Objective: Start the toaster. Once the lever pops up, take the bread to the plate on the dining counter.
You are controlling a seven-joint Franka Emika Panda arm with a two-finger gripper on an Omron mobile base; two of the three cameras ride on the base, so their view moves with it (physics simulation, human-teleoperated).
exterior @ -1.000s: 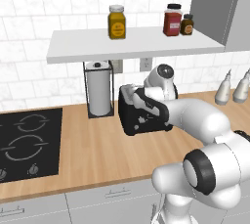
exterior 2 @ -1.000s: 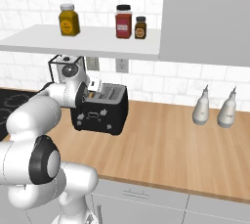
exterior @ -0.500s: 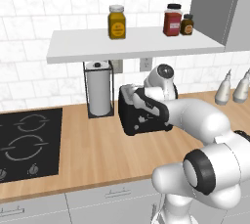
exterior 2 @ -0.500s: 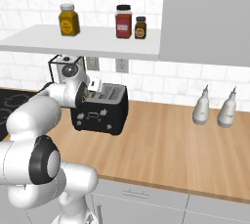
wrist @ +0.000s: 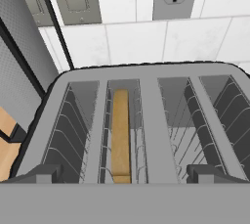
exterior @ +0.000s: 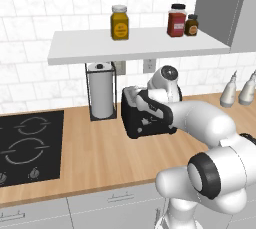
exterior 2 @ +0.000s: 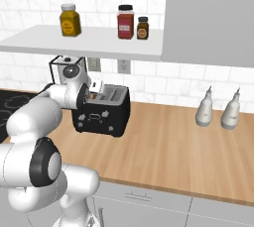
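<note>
Arm poised over the toaster, bread in the second slot from the left

From the paper-towel holder (exterior: 101, 90) rightward: the toaster (exterior: 146, 120) sits against the tiled wall, the bread (wrist: 120, 132) standing deep in its second slot from the left. The gripper (wrist: 124, 175) hovers above, jaws spread wide, holding nothing. I'd centre both fingertips astride the slice before descending, clear of the wire guides.

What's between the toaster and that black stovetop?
Only bare wooden counter, as the left base view shows; the paper towel roll stands behind that stretch, beside the toaster.
</note>
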